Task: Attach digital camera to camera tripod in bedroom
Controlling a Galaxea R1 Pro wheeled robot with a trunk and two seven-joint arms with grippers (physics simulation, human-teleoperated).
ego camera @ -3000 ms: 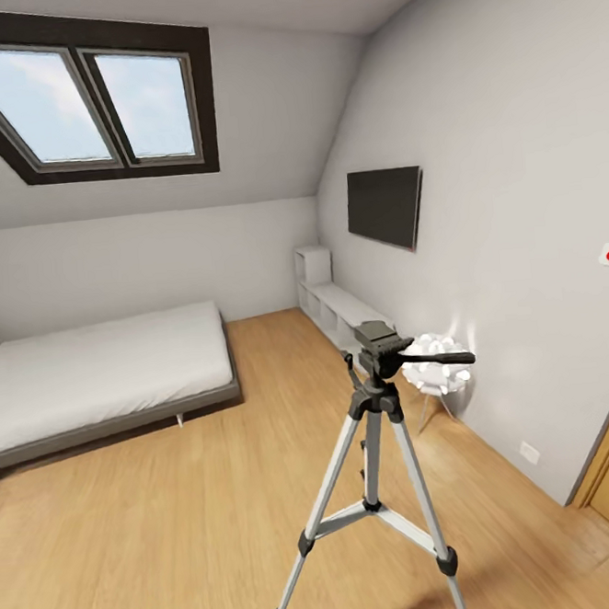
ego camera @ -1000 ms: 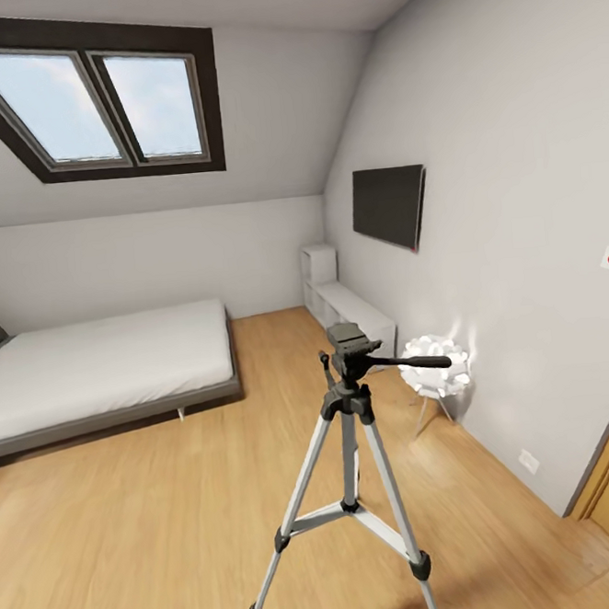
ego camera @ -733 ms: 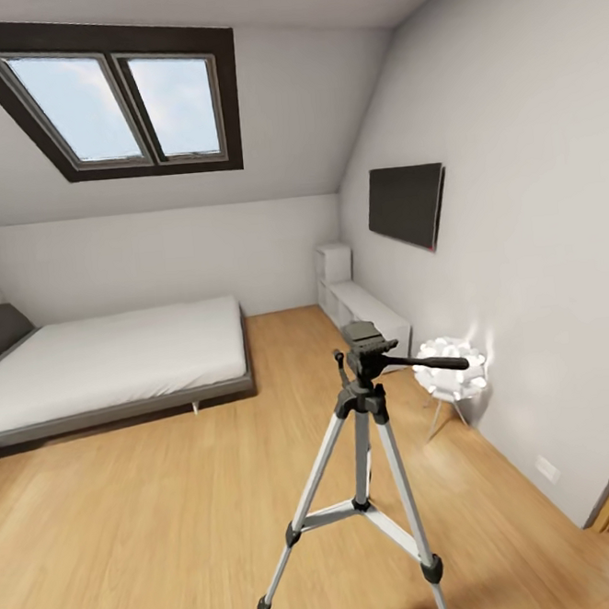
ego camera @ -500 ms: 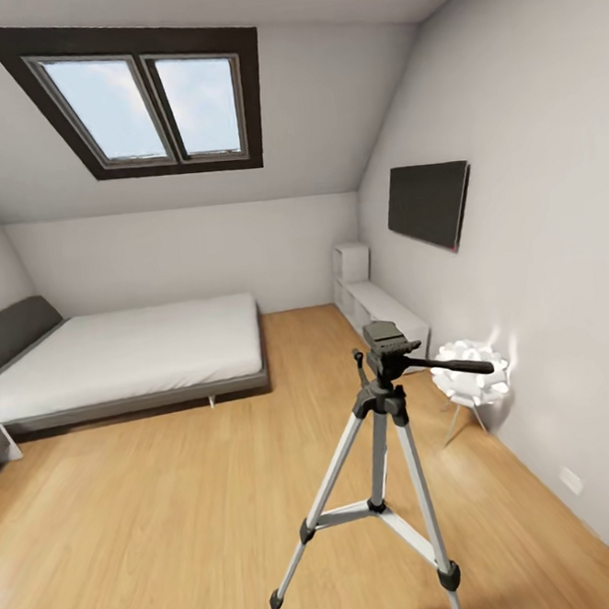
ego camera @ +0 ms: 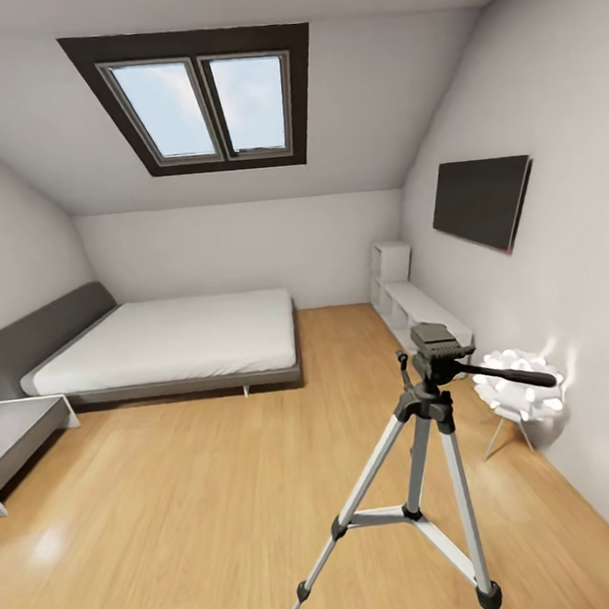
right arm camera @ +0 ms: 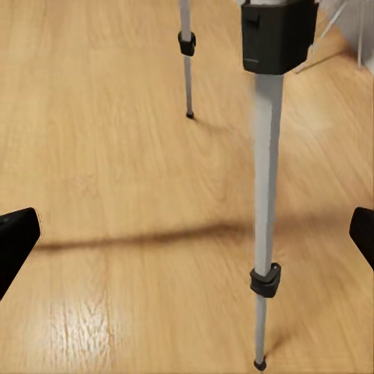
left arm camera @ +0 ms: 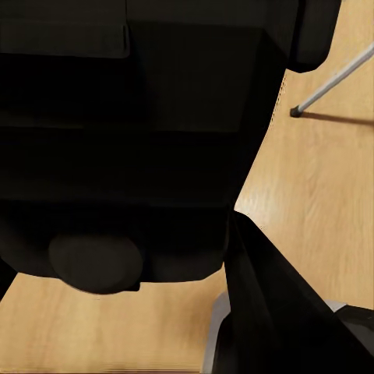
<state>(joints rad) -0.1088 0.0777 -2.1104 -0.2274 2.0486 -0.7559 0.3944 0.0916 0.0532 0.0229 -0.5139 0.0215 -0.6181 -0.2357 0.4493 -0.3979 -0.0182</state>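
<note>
I'm in the bedroom with the tripod (ego camera: 427, 441) standing on the wood floor (ego camera: 174, 501) just ahead and to my right, its legs splayed and its head bare, the pan handle pointing toward the wall with the TV (ego camera: 480, 201). The bed (ego camera: 174, 339) is well beyond it on the left, under the skylight (ego camera: 204, 105).

In my left wrist view a big black boxy body presses close against the lens; I take it for the camera (left arm camera: 140, 132) gripped in the left gripper (left arm camera: 234, 257), one dark finger (left arm camera: 269, 304) lying along its side. I judge that hand pinched onto it, though the contact itself is too close to read cleanly.

The right gripper (right arm camera: 187, 241) is spread wide, empty, its fingertips (right arm camera: 15, 234) at the two edges of its view, with a tripod leg between them but farther off, not touched.

So I'm at the approach step: camera in hand, mount not yet reached. Next I need to square up to the tripod, raise the left arm so the camera's base comes over the head plate, and lower it straight down. The legs are near my base, so I'll creep in rather than bump them.
</note>
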